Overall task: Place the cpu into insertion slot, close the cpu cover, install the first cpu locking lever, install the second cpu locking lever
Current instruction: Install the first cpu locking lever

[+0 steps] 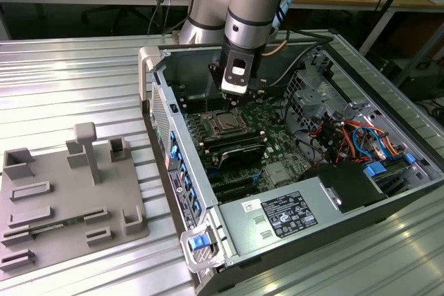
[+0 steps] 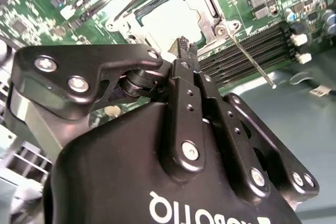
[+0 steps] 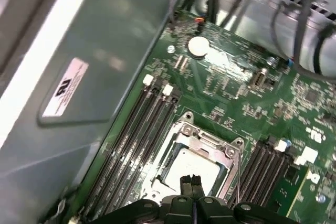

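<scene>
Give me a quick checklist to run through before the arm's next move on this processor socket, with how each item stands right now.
1. cpu placed: ok, its silver top shows through the window of the cpu cover.
2. cpu cover down: ok, it seems to lie flat around the chip.
3. Locking lever latched: not ok, it appears to stick out free across the memory slots.
4. Other lever latched: cannot tell.
5. Claw empty: ok, shut on nothing, hanging over the cpu.
</scene>
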Tool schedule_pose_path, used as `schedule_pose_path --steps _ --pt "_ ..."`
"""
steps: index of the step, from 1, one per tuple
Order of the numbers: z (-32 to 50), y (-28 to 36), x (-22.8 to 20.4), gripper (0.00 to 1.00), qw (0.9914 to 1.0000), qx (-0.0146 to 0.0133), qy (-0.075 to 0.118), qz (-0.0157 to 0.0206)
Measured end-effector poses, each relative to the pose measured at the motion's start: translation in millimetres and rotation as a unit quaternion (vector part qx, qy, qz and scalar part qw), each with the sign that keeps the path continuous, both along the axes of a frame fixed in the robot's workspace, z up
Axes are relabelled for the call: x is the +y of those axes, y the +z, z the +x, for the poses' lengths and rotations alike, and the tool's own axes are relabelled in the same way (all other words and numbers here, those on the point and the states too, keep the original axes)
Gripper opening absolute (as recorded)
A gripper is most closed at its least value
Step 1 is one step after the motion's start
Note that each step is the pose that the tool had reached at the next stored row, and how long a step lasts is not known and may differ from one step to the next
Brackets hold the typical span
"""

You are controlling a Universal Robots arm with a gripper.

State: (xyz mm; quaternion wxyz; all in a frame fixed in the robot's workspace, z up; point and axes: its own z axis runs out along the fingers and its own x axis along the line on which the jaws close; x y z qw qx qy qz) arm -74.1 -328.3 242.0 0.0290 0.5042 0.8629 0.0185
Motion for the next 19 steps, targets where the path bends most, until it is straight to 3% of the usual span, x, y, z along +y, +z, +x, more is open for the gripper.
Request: schedule_pose_path --steps 2,7,12,16,17,19 --pt "0.0 -0.2 0.0 0.11 0.9998 0.0 0.02 0.0" --pt "-0.6 -0.9 0.0 0.11 0.99785 0.0 0.066 0.0" --pt "-9.5 -1.0 -0.1 0.11 0.997 0.0 0.077 -0.0001" --pt "-24.1 -1.2 -1.3 0.11 0.99672 0.0 0.081 0.0" --pt "-25.5 -1.4 -2.1 0.11 0.99598 0.0 0.09 0.0" --pt "-25.6 -1.7 -2.0 0.11 0.99254 0.0 0.122 0.0"
